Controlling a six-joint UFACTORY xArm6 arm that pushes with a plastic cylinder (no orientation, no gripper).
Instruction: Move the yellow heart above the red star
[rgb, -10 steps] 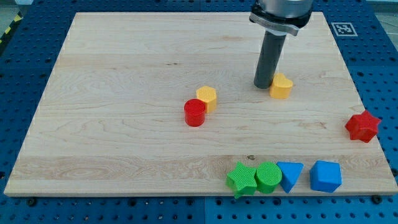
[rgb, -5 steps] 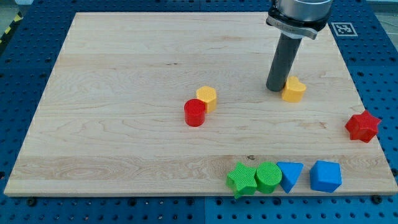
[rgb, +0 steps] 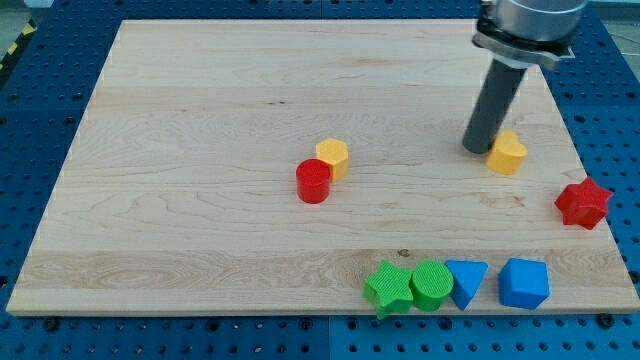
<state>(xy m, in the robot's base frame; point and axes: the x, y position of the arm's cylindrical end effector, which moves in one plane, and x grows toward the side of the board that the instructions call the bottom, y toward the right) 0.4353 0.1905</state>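
Your tip (rgb: 478, 150) is touching the heart's (rgb: 508, 155) left side; the tool is gripping nothing. The heart is sitting up-left of the star (rgb: 583, 203). You are risking it slipping off sideways.

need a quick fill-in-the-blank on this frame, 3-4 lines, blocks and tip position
1. My tip sits against the view's ____ side of the yellow heart block.
2. The red star block lies to the view's lower ____ of the yellow heart block.
3. The red cylinder block touches the ____ hexagonal block.
4. Along the wooden board's bottom edge, the green star block touches the ____ cylinder block.

Missing words: left; right; yellow; green
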